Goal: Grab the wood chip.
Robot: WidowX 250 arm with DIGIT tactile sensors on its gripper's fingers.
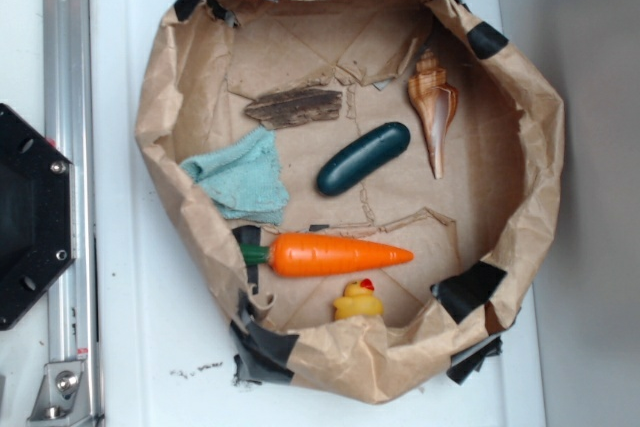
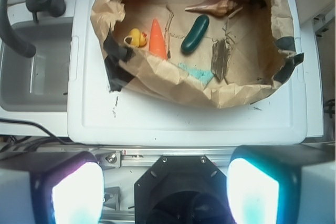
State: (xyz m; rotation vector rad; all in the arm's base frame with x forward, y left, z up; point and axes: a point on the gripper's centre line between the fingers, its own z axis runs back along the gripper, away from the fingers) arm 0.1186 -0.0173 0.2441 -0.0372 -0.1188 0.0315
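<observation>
The wood chip (image 1: pixel 296 106) is a flat, dark grey-brown bark piece lying on the floor of the brown paper nest (image 1: pixel 160 117), towards its upper left. In the wrist view the wood chip (image 2: pixel 221 60) lies far ahead, near the nest's near wall. My gripper (image 2: pixel 165 192) hovers over the black robot base, well short of the nest. Its two glowing fingers (image 2: pixel 79 192) stand wide apart with nothing between them. The gripper does not show in the exterior view.
Inside the nest lie a green capsule (image 1: pixel 364 159), a striped seashell (image 1: pixel 434 107), a teal cloth (image 1: pixel 243 176), an orange carrot (image 1: pixel 335 254) and a yellow duck (image 1: pixel 358 301). The nest sits on a white tray (image 1: pixel 160 347). The black robot base (image 1: pixel 30 217) and a metal rail (image 1: pixel 68 147) are at the left.
</observation>
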